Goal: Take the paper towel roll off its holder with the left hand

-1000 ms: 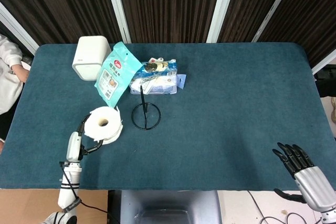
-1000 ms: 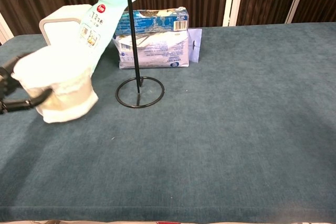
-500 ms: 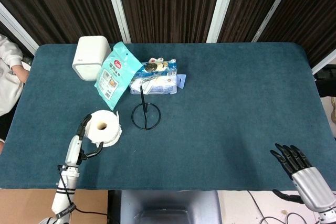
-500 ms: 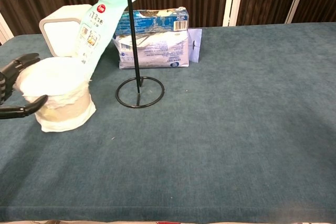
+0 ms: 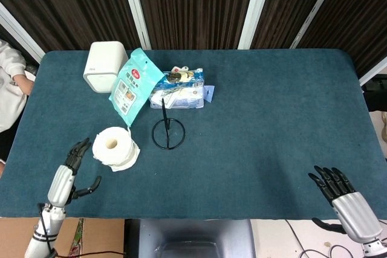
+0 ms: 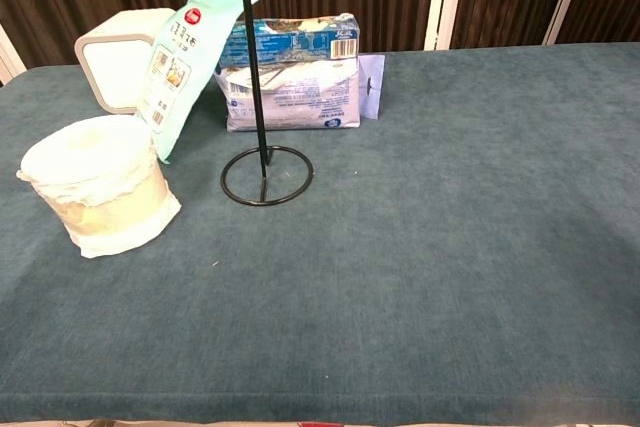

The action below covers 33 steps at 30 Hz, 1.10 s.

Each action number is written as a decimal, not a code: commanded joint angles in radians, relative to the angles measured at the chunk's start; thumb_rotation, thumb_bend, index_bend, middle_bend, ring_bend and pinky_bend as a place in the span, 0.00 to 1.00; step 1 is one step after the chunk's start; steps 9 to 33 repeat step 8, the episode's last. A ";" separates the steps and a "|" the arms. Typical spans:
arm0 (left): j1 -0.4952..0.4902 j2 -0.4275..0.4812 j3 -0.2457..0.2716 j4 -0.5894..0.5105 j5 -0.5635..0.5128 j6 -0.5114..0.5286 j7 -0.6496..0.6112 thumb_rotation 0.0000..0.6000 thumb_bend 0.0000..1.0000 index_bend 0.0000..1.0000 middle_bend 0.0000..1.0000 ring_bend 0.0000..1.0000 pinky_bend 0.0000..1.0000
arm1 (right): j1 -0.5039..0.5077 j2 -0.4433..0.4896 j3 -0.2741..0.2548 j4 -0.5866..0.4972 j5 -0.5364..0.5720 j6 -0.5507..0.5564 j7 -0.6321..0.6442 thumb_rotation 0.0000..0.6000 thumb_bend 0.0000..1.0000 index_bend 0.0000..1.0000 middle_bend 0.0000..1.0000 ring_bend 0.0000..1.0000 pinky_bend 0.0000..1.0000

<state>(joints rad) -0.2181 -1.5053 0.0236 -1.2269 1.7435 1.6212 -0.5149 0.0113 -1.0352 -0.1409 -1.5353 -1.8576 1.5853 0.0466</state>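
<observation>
White paper towel roll (image 5: 113,147) is seen from the head standing on end on the table (image 5: 260,107), left of the bare wire holder (image 5: 167,130); removal is judged done. Left hand (image 5: 68,171) lies empty, fingers spread, near the front-left edge; right hand (image 5: 342,196) likewise front-right.

From the chest, neither hand is shown; open cloth is offered rightward for withdrawal.

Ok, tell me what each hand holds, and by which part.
Nothing. The left hand is open beside the paper towel roll, apart from it; the right hand is open too.
</observation>
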 commanded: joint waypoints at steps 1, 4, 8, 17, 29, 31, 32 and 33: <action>0.068 0.053 0.140 0.119 0.135 0.053 0.130 1.00 0.40 0.00 0.00 0.00 0.00 | 0.000 -0.007 -0.001 -0.007 -0.002 -0.007 -0.017 1.00 0.06 0.00 0.00 0.00 0.00; 0.066 0.080 0.170 0.100 0.154 0.012 0.224 1.00 0.40 0.00 0.00 0.00 0.00 | 0.002 -0.012 -0.003 -0.011 -0.004 -0.017 -0.036 1.00 0.06 0.00 0.00 0.00 0.00; 0.066 0.077 0.141 0.086 0.129 0.006 0.299 1.00 0.40 0.00 0.00 0.00 0.00 | 0.002 -0.016 -0.004 -0.012 -0.008 -0.017 -0.046 1.00 0.06 0.00 0.00 0.00 0.00; 0.066 0.077 0.141 0.086 0.129 0.006 0.299 1.00 0.40 0.00 0.00 0.00 0.00 | 0.002 -0.016 -0.004 -0.012 -0.008 -0.017 -0.046 1.00 0.06 0.00 0.00 0.00 0.00; 0.066 0.077 0.141 0.086 0.129 0.006 0.299 1.00 0.40 0.00 0.00 0.00 0.00 | 0.002 -0.016 -0.004 -0.012 -0.008 -0.017 -0.046 1.00 0.06 0.00 0.00 0.00 0.00; 0.066 0.077 0.141 0.086 0.129 0.006 0.299 1.00 0.40 0.00 0.00 0.00 0.00 | 0.002 -0.016 -0.004 -0.012 -0.008 -0.017 -0.046 1.00 0.06 0.00 0.00 0.00 0.00; 0.066 0.077 0.141 0.086 0.129 0.006 0.299 1.00 0.40 0.00 0.00 0.00 0.00 | 0.002 -0.016 -0.004 -0.012 -0.008 -0.017 -0.046 1.00 0.06 0.00 0.00 0.00 0.00; 0.066 0.077 0.141 0.086 0.129 0.006 0.299 1.00 0.40 0.00 0.00 0.00 0.00 | 0.002 -0.016 -0.004 -0.012 -0.008 -0.017 -0.046 1.00 0.06 0.00 0.00 0.00 0.00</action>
